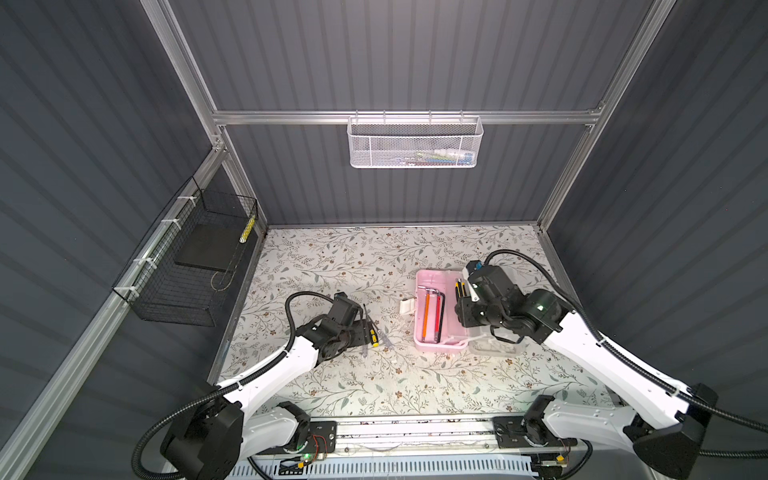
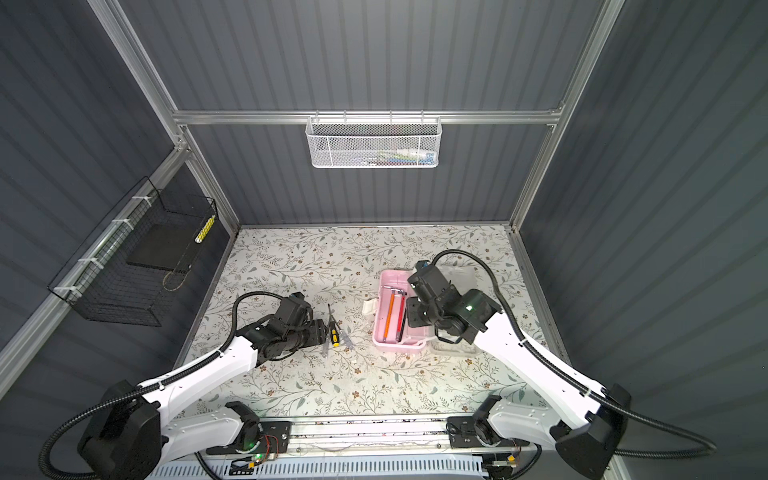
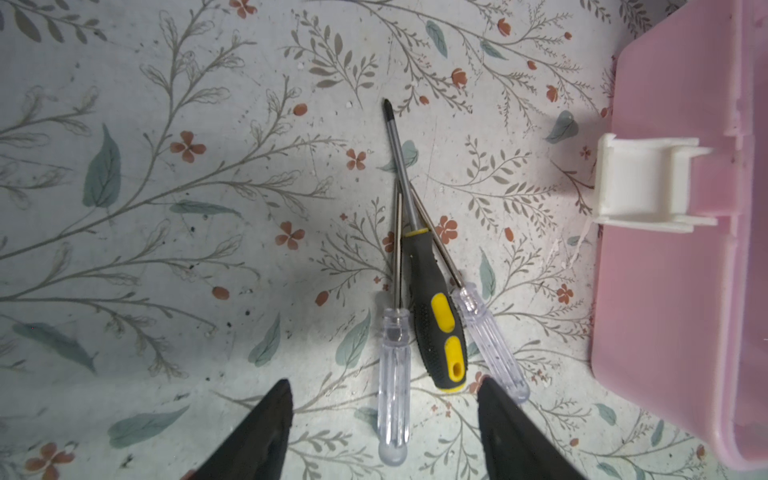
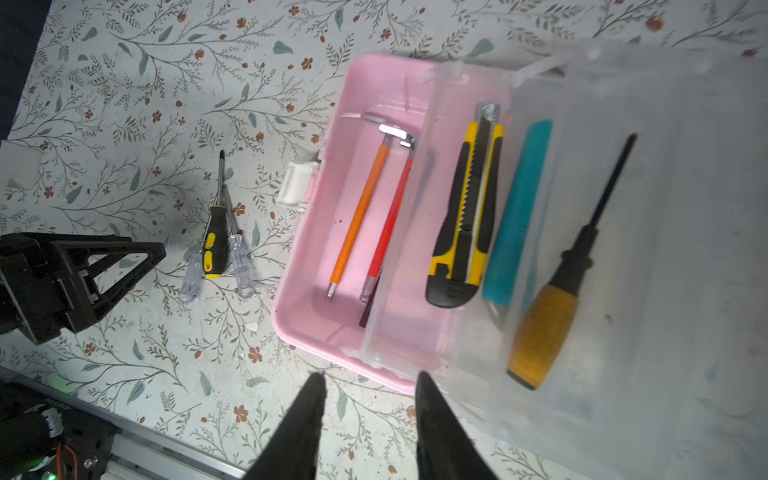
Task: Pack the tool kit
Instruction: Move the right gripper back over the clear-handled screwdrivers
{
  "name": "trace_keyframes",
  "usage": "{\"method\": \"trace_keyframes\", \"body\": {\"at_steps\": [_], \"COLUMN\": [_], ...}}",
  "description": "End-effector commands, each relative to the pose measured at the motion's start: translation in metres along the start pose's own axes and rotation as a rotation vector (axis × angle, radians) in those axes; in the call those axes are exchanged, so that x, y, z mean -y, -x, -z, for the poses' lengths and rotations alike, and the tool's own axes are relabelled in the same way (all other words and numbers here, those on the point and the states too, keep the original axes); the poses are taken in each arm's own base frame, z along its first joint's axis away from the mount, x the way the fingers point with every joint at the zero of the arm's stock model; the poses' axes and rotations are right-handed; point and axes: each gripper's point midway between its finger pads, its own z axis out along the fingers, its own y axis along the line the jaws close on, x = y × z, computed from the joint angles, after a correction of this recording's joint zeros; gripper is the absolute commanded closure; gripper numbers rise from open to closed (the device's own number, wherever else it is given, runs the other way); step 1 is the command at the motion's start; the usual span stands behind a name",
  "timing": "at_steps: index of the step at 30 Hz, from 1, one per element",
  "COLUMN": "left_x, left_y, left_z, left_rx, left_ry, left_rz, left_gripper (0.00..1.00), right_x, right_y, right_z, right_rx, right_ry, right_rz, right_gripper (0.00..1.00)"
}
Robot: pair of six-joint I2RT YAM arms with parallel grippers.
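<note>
The pink case point(image 4: 316, 291) of the tool kit stands open on the floral table, right of centre in both top views point(image 1: 430, 347) point(image 2: 380, 328). Orange point(image 4: 359, 220) and red point(image 4: 388, 224) hex keys lie inside it. Its frosted clear part point(image 4: 582, 270) holds a yellow-black utility knife point(image 4: 465, 216), a teal tool point(image 4: 517, 212) and an orange-handled screwdriver point(image 4: 548, 328). Left of the case lie a black-yellow screwdriver point(image 3: 436, 316) and two clear-handled ones point(image 3: 394, 374) point(image 3: 490, 336). My left gripper point(image 3: 384, 386) is open above the table, just short of the screwdrivers. My right gripper point(image 4: 371, 375) is open and empty at the case's near edge.
A white mesh basket point(image 1: 413, 143) hangs on the back wall. A black wire basket point(image 1: 187, 270) hangs on the left wall. The case's white latch point(image 3: 640, 183) points toward the loose screwdrivers. A metal rail point(image 1: 415, 432) runs along the table's front edge.
</note>
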Motion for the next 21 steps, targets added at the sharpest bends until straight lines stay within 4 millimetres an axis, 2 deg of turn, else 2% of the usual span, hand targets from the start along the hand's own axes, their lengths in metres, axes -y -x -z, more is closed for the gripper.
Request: {"method": "trace_keyframes", "body": {"at_steps": [1,6,12,16,21], "left_x": [-0.007,-0.001,-0.003,-0.010,-0.010], "left_y": [-0.010,-0.011,-0.005,0.004,0.009], "left_z": [0.006,0.011,0.013,0.016,0.012], "left_rx": [-0.011,-0.009,0.005,0.026,0.029], "left_ry": [-0.005,-0.053,-0.137,-0.197,-0.210], "left_rz": [0.037,0.053,0.140,0.216,0.230], "left_gripper": [0.28,0.26,0.25,0.25,0.25], "right_x": [-0.022,-0.068,-0.106,-0.127,-0.144], "right_y": [-0.004,-0.017,-0.036,-0.047,-0.057], "right_z": [-0.011,-0.045,-0.091,-0.123,-0.158], "right_rx": [-0.022,-0.092,-0.171,-0.219,-0.269], "right_ry": [0.024,0.082,0.085,0.096,0.081], "right_rz": [0.026,0.104,0.181,0.214,0.267], "right_gripper": [0.64,0.61,0.61,0.61,0.61]}}
